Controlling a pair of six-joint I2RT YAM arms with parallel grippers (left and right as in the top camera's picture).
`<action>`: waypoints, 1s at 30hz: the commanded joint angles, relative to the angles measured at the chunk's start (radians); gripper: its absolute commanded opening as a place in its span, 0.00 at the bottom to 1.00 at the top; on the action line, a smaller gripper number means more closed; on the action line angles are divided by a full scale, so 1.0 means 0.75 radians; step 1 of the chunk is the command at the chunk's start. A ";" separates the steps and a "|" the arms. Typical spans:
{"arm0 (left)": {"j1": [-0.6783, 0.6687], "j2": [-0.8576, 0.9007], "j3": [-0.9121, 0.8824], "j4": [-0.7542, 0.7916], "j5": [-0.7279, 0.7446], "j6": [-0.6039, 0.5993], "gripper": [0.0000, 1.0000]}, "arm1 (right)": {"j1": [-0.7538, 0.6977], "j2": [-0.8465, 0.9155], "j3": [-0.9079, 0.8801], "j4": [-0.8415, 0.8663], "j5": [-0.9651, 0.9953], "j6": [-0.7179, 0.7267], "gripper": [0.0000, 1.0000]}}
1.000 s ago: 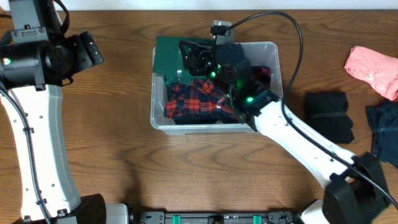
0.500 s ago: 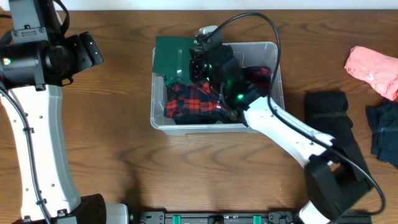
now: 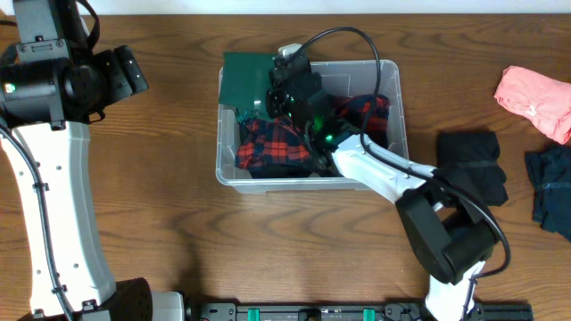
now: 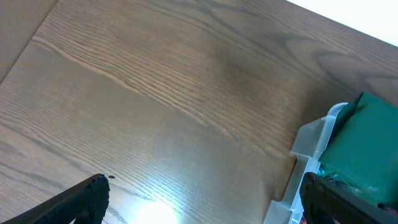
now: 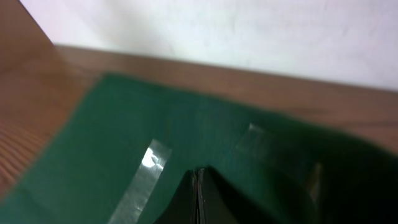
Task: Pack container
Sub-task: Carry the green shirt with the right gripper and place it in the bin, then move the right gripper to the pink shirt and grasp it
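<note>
The clear container (image 3: 399,116) stands on the wooden table, holding a red-and-black plaid cloth (image 3: 272,143). A dark green cloth (image 3: 241,78) lies over its far left corner and spills across the rim. My right gripper (image 3: 275,82) is down on that green cloth (image 5: 124,137). In the right wrist view the right gripper (image 5: 198,180) has its fingertips pressed together, pressing on the cloth. My left gripper (image 3: 134,71) hangs open at the far left over bare table. In the left wrist view the left gripper (image 4: 202,199) is empty, with the container's corner (image 4: 309,146) just inside its right finger.
To the right of the container lie a pink cloth (image 3: 535,100), a folded black cloth (image 3: 471,165) and a dark blue cloth (image 3: 553,187) at the table's right edge. My right arm crosses the container's front right corner.
My right gripper has come down onto the green cloth at the far left corner and has shut there. The left arm has not moved.
</note>
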 commanded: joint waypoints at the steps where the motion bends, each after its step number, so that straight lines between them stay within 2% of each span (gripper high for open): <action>1: 0.003 0.009 -0.008 -0.001 -0.015 0.002 0.98 | -0.002 0.072 0.009 -0.039 -0.004 -0.005 0.01; 15: 0.003 0.009 -0.008 -0.001 -0.015 0.002 0.98 | -0.002 0.108 0.009 -0.261 -0.038 -0.011 0.01; 24: 0.003 0.009 -0.008 -0.001 -0.015 0.002 0.98 | -0.004 0.086 0.017 -0.299 -0.037 -0.067 0.02; 27: 0.003 0.009 -0.008 -0.001 -0.015 0.002 0.98 | -0.010 0.014 0.051 -0.352 -0.037 -0.067 0.09; 30: 0.003 0.009 -0.008 -0.001 -0.015 0.002 0.98 | -0.026 -0.104 0.100 -0.438 -0.037 -0.069 0.32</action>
